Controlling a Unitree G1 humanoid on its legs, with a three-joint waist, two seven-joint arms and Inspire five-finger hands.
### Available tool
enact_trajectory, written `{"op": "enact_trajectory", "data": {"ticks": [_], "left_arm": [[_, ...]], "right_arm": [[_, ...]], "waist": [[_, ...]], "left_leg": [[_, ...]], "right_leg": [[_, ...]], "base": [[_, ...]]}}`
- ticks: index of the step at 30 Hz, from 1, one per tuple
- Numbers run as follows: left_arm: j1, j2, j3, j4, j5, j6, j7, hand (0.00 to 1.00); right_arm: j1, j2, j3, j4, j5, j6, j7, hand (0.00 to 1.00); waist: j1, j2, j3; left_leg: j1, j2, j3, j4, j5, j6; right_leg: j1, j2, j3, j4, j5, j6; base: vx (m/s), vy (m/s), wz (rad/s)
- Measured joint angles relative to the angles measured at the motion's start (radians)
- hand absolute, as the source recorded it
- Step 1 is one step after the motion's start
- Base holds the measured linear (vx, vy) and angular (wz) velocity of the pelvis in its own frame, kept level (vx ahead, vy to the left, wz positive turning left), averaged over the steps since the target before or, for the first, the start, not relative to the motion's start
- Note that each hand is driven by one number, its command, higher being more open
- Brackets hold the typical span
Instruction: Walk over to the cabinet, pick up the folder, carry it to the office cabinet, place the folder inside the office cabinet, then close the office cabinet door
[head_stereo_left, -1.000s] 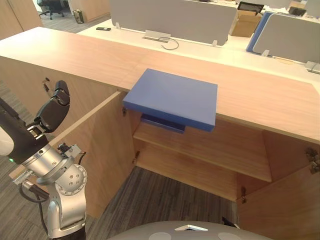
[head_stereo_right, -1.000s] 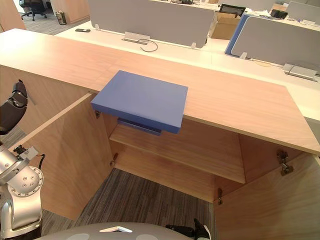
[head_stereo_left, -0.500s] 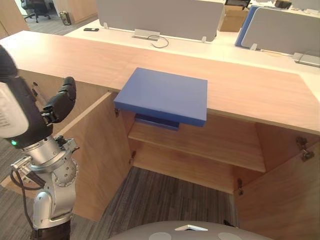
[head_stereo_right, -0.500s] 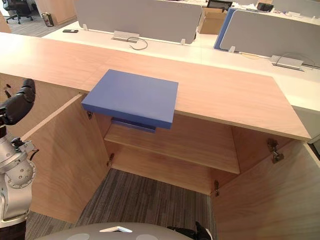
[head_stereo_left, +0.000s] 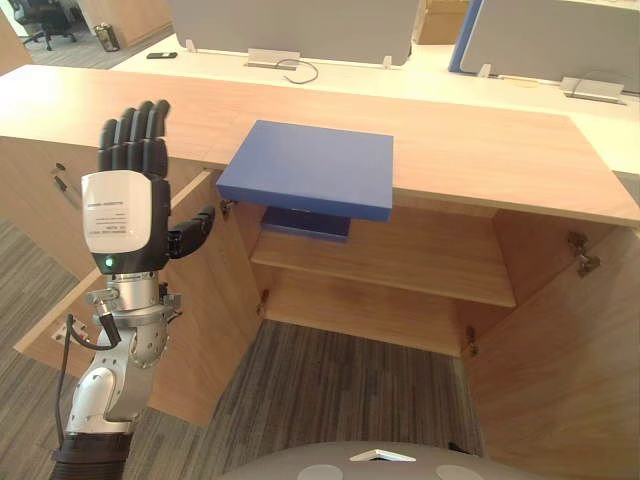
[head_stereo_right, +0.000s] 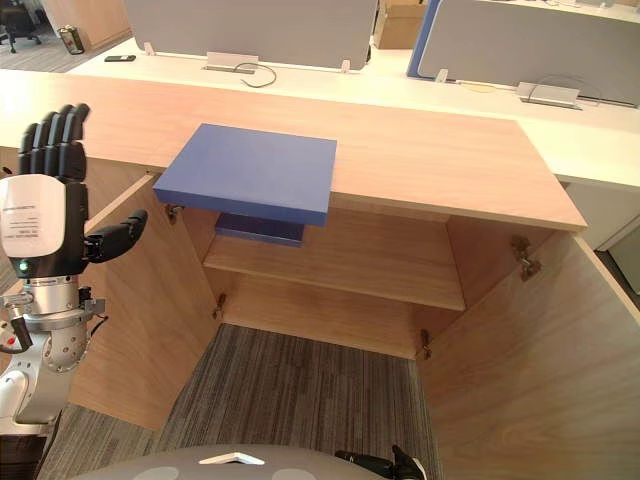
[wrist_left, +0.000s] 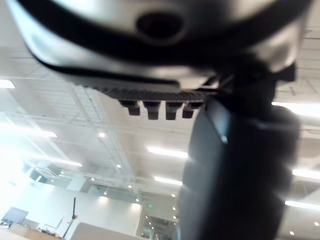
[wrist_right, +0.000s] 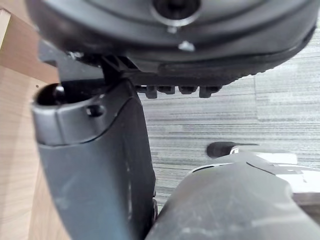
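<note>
The flat, matte-blue folder (head_stereo_left: 308, 168) overhangs the wood-grain tabletop (head_stereo_left: 480, 150) at its edge, half hiding a darker blue slab (head_stereo_left: 305, 224) on the cabinet shelf (head_stereo_left: 400, 272). The left hand (head_stereo_left: 125, 215) stands raised, fingers straight and empty. The right hand (wrist_right: 95, 165), fingers foreshortened, holds nothing.

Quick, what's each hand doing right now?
Left hand: open, fingers straight, holding nothing.
Right hand: open, holding nothing.

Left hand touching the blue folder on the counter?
Apart. The left eye view shows the left hand raised with straight fingers, a stretch of bare counter between it and the folder.
</note>
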Motion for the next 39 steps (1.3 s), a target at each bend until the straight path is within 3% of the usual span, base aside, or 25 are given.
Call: {"op": "enact_trajectory", "data": {"ticks": [5, 11, 18, 27, 39], "left_arm": [[-0.007, 0.065, -0.085, 0.006, 0.006, -0.051, -0.034, 1.0], [-0.085, 0.142, -0.186, 0.088, 0.048, -0.072, -0.071, 1.0], [-0.221, 0.21, -0.252, 0.194, 0.088, -0.045, -0.072, 1.0], [-0.395, 0.214, -0.296, 0.313, 0.092, 0.0, -0.072, 1.0], [-0.498, 0.214, -0.307, 0.395, 0.091, 0.041, -0.066, 1.0]], "right_arm": [[-0.01, 0.003, 0.008, -0.004, 0.001, -0.008, 0.0, 1.0], [-0.011, 0.005, 0.026, -0.003, 0.0, -0.013, 0.001, 1.0], [-0.017, 0.006, 0.028, -0.003, 0.0, -0.014, 0.005, 1.0], [-0.027, 0.006, 0.028, -0.004, 0.0, -0.017, 0.009, 1.0], [-0.026, 0.007, 0.027, -0.019, 0.0, -0.018, 0.011, 1.0]], "waist": [[-0.026, -0.012, 0.01], [-0.035, -0.021, 0.009], [-0.054, -0.022, 0.009], [-0.085, -0.021, 0.009], [-0.107, -0.016, 0.011]], "left_leg": [[0.008, -0.027, -0.011, -0.095, 0.077, 0.0], [0.007, -0.033, -0.016, -0.096, 0.086, -0.002], [0.001, -0.044, -0.003, -0.092, 0.08, 0.001], [0.004, -0.046, 0.001, -0.091, 0.068, 0.002], [0.005, -0.047, 0.018, -0.092, 0.067, 0.001]], "right_leg": [[-0.028, -0.015, -0.01, -0.014, -0.005, 0.01], [-0.026, -0.015, -0.008, -0.02, -0.003, 0.014], [-0.016, -0.015, 0.003, -0.052, 0.022, 0.026], [-0.012, -0.017, 0.005, -0.065, 0.032, 0.012], [-0.028, -0.016, 0.019, -0.066, 0.032, 0.01]], "base": [[-0.16, -0.033, 0.04], [-0.06, -0.006, 0.02], [0.04, 0.009, -0.04], [0.02, 0.004, -0.04], [-0.05, -0.011, -0.05]]}}
